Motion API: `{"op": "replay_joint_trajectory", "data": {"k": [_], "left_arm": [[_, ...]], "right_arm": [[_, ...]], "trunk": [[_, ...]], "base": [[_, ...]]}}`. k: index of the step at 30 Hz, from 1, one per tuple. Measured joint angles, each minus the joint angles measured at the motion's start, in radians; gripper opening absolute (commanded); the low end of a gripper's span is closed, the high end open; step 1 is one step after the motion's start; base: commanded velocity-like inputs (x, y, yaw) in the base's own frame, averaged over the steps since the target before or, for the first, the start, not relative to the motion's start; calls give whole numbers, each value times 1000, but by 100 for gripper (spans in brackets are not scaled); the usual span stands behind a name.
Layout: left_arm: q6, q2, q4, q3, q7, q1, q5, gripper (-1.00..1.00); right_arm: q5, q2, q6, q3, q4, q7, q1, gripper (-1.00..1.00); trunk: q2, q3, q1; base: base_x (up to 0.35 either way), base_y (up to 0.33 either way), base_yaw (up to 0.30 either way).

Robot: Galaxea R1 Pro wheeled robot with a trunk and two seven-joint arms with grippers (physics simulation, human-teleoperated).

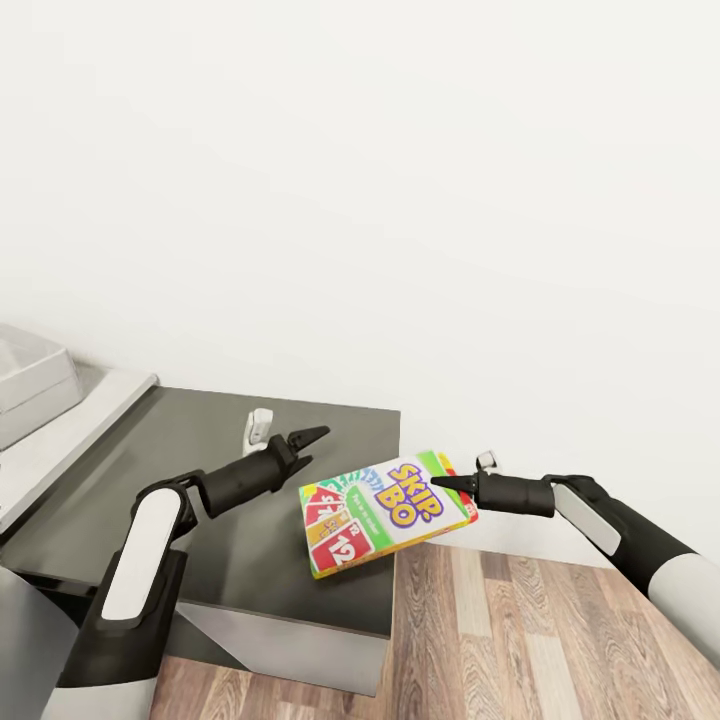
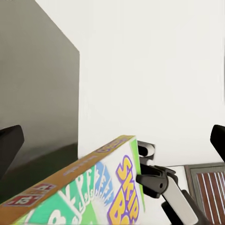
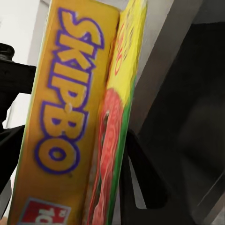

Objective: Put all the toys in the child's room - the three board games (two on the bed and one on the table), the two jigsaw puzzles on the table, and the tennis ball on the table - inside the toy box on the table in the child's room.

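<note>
Right gripper (image 1: 445, 482) pinches the SKIP-BO box's (image 1: 385, 510) edge.

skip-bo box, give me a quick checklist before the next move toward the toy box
1. Skip-Bo box held by right tool: ok, pinched at one edge, off the surfaces.
2. Grip security: cannot tell; the box tilts and hangs out from the edge hold.
3. Left tool free: ok, open, holding nothing, apart from the box.
4. Clearance over dark cabinet: ok, box hangs past its corner.
5. Toy box in sight: ok, at the far left edge, contents cannot tell.
</note>
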Motion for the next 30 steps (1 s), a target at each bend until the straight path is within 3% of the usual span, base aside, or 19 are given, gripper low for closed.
{"op": "replay_joint_trajectory", "data": {"k": [19,30], "left_arm": [[-11,3,4,12,-1,11,9,100],[-4,10,3,38,-4,-25,13,100]], "right_arm": [[5,-8,0,2,-16,1,-1,-100],[1,-20,1,0,-37,3,-1,-100]], "trunk": [[133,60,-73],[210,94,-115]], "base": [[0,0,0],[0,0,0]]}}
